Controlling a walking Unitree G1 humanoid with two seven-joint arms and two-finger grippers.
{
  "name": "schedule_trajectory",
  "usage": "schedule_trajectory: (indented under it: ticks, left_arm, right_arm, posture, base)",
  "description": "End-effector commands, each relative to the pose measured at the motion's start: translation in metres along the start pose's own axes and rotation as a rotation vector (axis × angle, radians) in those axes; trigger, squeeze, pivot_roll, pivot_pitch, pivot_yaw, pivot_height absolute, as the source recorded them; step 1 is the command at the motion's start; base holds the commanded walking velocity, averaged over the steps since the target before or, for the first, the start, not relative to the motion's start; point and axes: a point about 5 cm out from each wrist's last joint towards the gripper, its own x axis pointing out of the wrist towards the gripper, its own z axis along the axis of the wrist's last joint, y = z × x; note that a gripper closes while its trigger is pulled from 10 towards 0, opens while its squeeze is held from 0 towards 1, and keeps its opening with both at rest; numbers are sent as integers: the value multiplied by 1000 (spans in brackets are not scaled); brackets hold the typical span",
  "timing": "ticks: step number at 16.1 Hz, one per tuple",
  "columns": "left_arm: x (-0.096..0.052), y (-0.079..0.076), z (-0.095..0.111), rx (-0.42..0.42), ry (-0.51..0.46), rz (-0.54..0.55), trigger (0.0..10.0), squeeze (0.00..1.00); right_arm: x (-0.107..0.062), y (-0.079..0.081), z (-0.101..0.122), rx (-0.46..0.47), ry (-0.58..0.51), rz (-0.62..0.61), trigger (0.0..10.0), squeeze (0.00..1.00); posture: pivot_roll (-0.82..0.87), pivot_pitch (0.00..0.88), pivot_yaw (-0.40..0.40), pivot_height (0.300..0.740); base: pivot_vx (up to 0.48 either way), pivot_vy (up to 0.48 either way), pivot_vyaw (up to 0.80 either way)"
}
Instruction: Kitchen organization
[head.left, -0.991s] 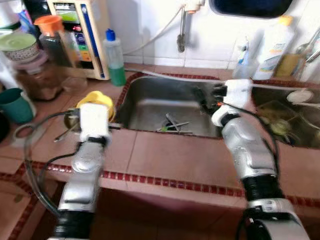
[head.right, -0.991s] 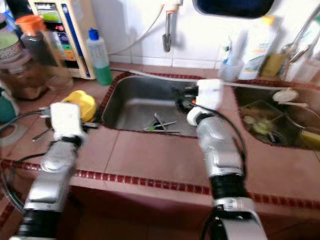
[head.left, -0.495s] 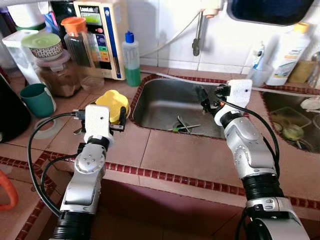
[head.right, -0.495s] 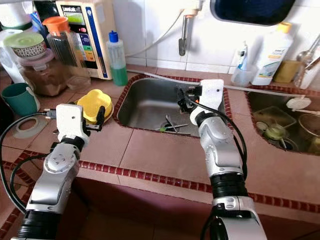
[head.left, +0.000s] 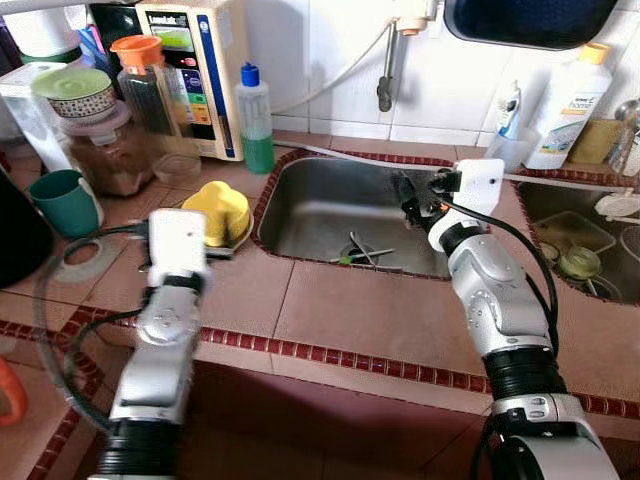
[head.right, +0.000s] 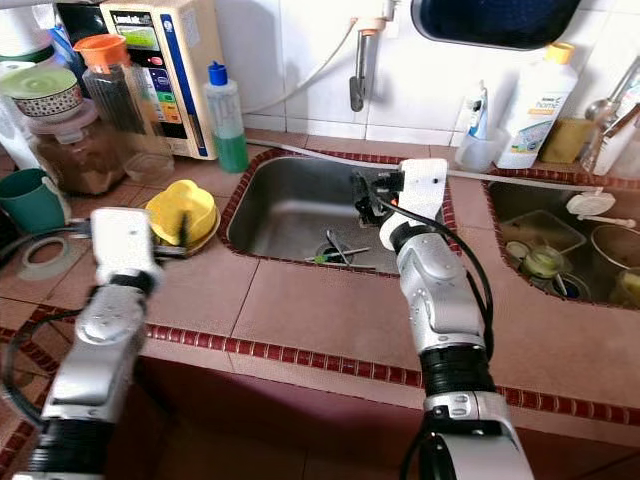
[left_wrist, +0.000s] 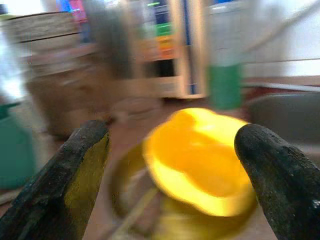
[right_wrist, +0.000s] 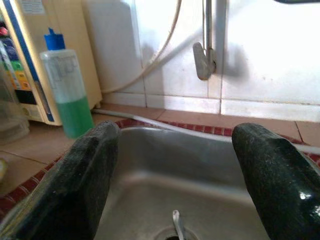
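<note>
- Left gripper (left_wrist: 170, 165): jaws wide, aimed at yellow bowl (head.left: 218, 205) left of sink (head.left: 300, 200).
- Right gripper (right_wrist: 175, 180): wide, empty, over sink.
- Step: approaching bowl; next, advance and close.

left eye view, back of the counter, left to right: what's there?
Teal mug → orange-lidded jar → bottle of green liquid → wall tap → white bottle with yellow cap.
</note>
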Motion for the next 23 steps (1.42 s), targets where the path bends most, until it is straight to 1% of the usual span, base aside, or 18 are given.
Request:
schedule_trajectory:
  ticks: [1,3,4,6,7,8,10,11,12,13,14,16,17,20,21,22,23]
  left_arm:
    - [4,12,-1,26,15,76,10000,0]
    - [6,24,-4,0,45,157,10000,0]
    - [6,28,-6,-22,62,191,10000,0]
    - [5,31,-10,-53,89,236,10000,0]
    - [4,32,-13,-87,110,254,10000,0]
    - [2,32,-22,-160,172,281,10000,0]
    - [1,30,-26,-200,199,278,10000,0]
    - [1,27,-29,-238,224,267,10000,0]
    - [2,23,-32,-299,256,251,10000,0]
    - [3,19,-35,-380,283,239,10000,0]
    - [5,16,-35,-390,290,222,10000,0]
    - [9,12,-30,-383,264,182,10000,0]
    - [10,9,-30,-401,271,167,10000,0]
    - [10,5,-28,-406,266,144,10000,0]
    - [10,5,-28,-410,265,142,8510,0]
    - [10,5,-29,-411,265,142,8510,0]
    - [9,6,-29,-420,267,148,3020,0]
  right_arm:
    - [-1,10,3,11,0,67,10000,0]
    - [-5,23,5,45,11,207,10000,0]
    - [-9,33,6,70,22,301,10000,0]
    - [-17,45,5,97,53,436,10000,0]
    - [-21,51,5,102,60,490,10000,0]
    - [-27,60,6,104,79,573,10000,0]
    - [-31,65,7,109,91,625,10000,0]
    - [-34,69,7,110,101,655,10000,0]
    - [-36,71,8,113,114,681,10000,0]
    - [-40,75,7,120,136,724,10000,0]
    - [-43,76,6,106,153,751,10000,0]
    - [-52,77,-1,86,212,803,10000,0]
    - [-56,76,-8,52,258,815,10000,0]
    - [-59,75,-15,54,299,796,10000,0]
    - [-60,76,-16,53,308,797,10000,0]
    - [-60,76,-16,52,310,799,10000,0]
    - [-61,77,-17,46,315,803,10000,0]
  posture:
    - [26,10,34,740]
    - [22,11,34,740]
    - [21,11,33,740]
    - [17,12,30,740]
    - [15,12,30,740]
    - [14,13,29,740]
    - [15,14,27,740]
    - [15,16,26,740]
    - [15,16,25,740]
    - [12,16,26,740]
    - [10,16,27,740]
    - [6,15,29,740]
    - [4,16,31,740]
    - [4,16,35,740]
    - [6,17,36,740]
    - [6,17,36,740]
    - [7,18,36,740]
  base:
    - [0,0,0]
    - [0,0,0]
    - [0,0,0]
    - [0,0,0]
    - [0,0,0]
    - [0,0,0]
    - [0,0,0]
    - [0,0,0]
    - [0,0,0]
    - [0,0,0]
    - [0,0,0]
    - [0,0,0]
    - [0,0,0]
    - [0,0,0]
    - [0,0,0]
    - [0,0,0]
    - [0,0,0]
